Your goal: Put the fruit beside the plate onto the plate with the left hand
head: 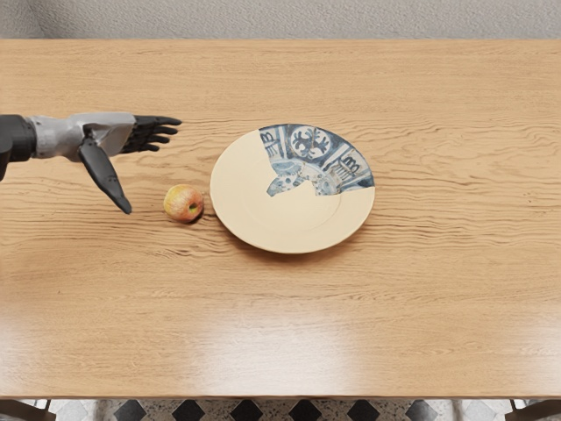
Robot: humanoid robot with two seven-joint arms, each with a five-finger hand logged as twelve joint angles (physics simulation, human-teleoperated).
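Sitting beside the plate (pixel 263 230), a red-yellow apple (pixel 183 203), unheld.

No text can be read (the plate (pixel 254 189) bears only blue ornament).

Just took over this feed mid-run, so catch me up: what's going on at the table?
The robot's left hand hovers above the wooden table, fingers spread and holding nothing. A small apple lies on the table just left of the plate, close to its rim and not yet on it. The hand is up and to the left of the apple, not touching it. The right arm is out of view.
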